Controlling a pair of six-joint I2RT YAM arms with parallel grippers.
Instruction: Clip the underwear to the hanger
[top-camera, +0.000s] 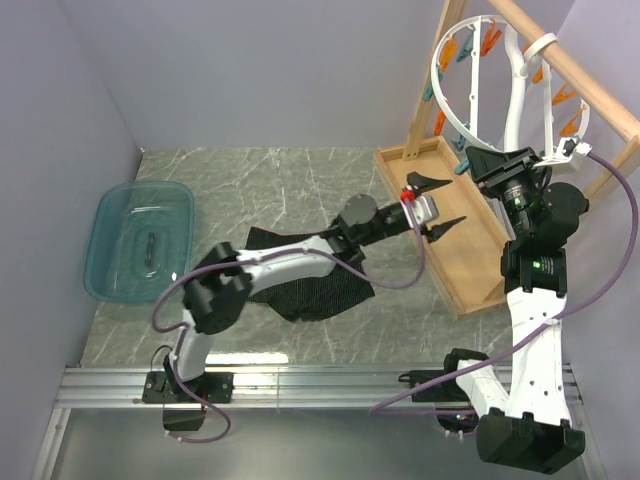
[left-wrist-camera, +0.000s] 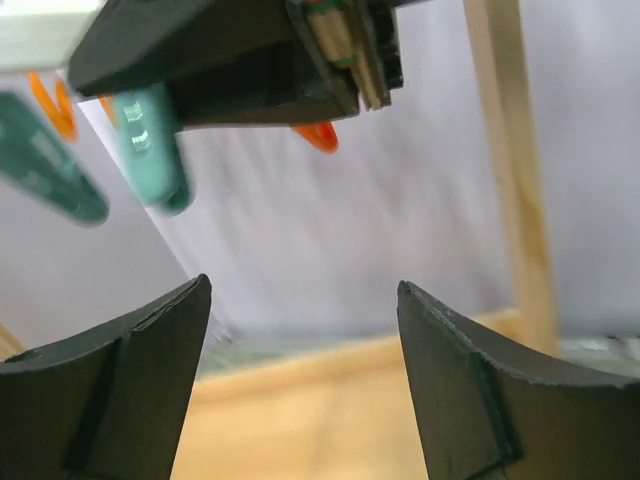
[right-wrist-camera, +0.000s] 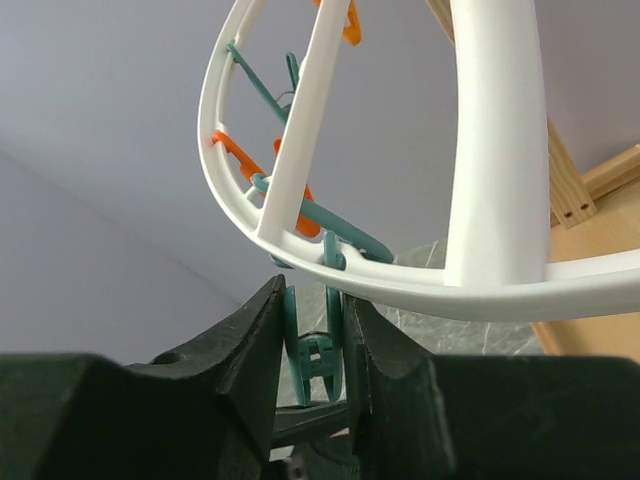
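The black underwear (top-camera: 318, 292) lies crumpled on the marble table under my left arm, with nothing holding it. The white round hanger (top-camera: 520, 90) hangs from the wooden rack at the back right, and its rim (right-wrist-camera: 490, 150) fills the right wrist view. My right gripper (top-camera: 468, 160) (right-wrist-camera: 312, 300) is at the ring's lower edge, shut on a teal clothespin (right-wrist-camera: 318, 352) that dangles from the rim. My left gripper (top-camera: 458, 201) (left-wrist-camera: 300, 300) is open and holds nothing, over the rack's wooden base and just left of the right gripper. Blurred teal clothespins (left-wrist-camera: 150, 150) show above it.
The wooden rack's base tray (top-camera: 455, 250) lies on the table's right side, and its slanted posts (top-camera: 590, 85) carry the hanger. A translucent blue tub (top-camera: 140, 240) sits at the left. Purple walls close in the back and left.
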